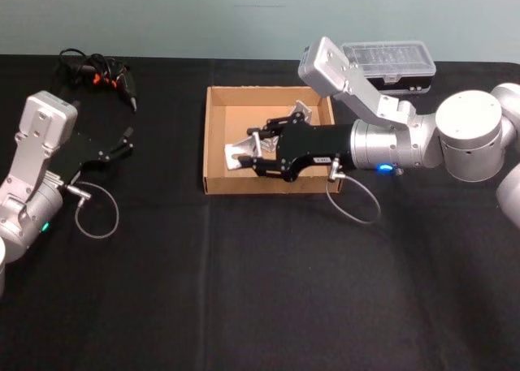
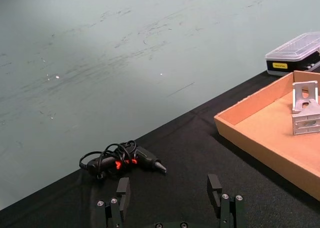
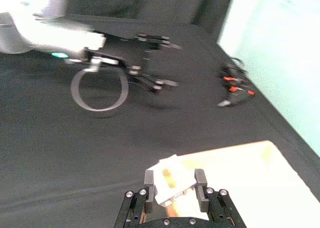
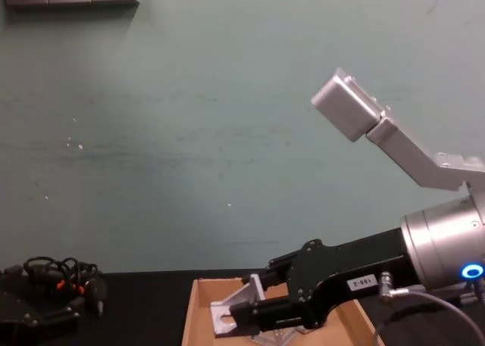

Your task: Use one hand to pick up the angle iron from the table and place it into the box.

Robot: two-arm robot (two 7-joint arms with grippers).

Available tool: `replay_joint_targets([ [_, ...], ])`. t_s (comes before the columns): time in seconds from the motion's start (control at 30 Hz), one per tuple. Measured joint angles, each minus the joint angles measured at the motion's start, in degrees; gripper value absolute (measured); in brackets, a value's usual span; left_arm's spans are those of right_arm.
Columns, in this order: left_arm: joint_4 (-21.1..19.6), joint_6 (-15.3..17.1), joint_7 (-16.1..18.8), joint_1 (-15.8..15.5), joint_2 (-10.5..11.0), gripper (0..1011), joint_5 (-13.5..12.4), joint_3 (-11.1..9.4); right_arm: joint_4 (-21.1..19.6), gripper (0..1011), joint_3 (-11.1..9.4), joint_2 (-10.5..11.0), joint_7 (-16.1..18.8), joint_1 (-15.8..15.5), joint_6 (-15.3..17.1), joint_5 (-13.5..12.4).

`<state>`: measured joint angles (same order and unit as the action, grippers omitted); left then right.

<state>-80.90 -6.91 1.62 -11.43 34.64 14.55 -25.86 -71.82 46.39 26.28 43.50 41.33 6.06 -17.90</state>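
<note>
Head view: the right hand [image 1: 258, 150] reaches over the box [image 1: 213, 135], fingers closed on an angle iron [image 1: 240, 155]. The left hand [image 1: 122, 142] hovers open over the bench [image 1: 268, 290]. Right wrist view: the fingers [image 3: 149, 180] pinch the bracket. Chest view: it is still held above the box floor.

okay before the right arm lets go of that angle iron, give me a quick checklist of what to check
1. Angle iron held between the right gripper jaws: ok.
2. Right gripper over the box: ok.
3. Held piece clear of the other angle iron in the box: ok, they sit apart.
4. Piece resting on the box floor: not yet, still held above it.
5. Left gripper away from the box, over the table: ok.
</note>
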Motion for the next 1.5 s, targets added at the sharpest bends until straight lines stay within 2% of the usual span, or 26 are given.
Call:
replay_joint_targets([
  [0.23, 0.0, 0.0, 0.0, 0.0, 0.0, 1011, 0.0, 0.0, 5.2, 488, -1.1, -3.3, -3.7, 0.4, 0.6, 1.7],
  [0.6, 0.0, 0.0, 0.0, 0.0, 0.0, 1011, 0.0, 0.0, 11.6, 488, -0.9, -7.3, -4.5, 1.8, 0.4, 4.6],
  [0.8, 0.0, 0.0, 0.0, 0.0, 0.0, 1011, 0.0, 0.0, 13.9, 488, -1.3, -8.6, -4.7, 2.1, 0.1, 5.7],
  [1.4, 0.0, 0.0, 0.0, 0.0, 0.0, 1011, 0.0, 0.0, 14.7, 488, -2.9, -9.6, -4.6, 1.6, 0.5, 8.1],
  [1.5, 0.0, 0.0, 0.0, 0.0, 0.0, 1011, 0.0, 0.0, 14.7, 554, -3.3, -9.8, -4.6, 1.4, 0.7, 8.4],
])
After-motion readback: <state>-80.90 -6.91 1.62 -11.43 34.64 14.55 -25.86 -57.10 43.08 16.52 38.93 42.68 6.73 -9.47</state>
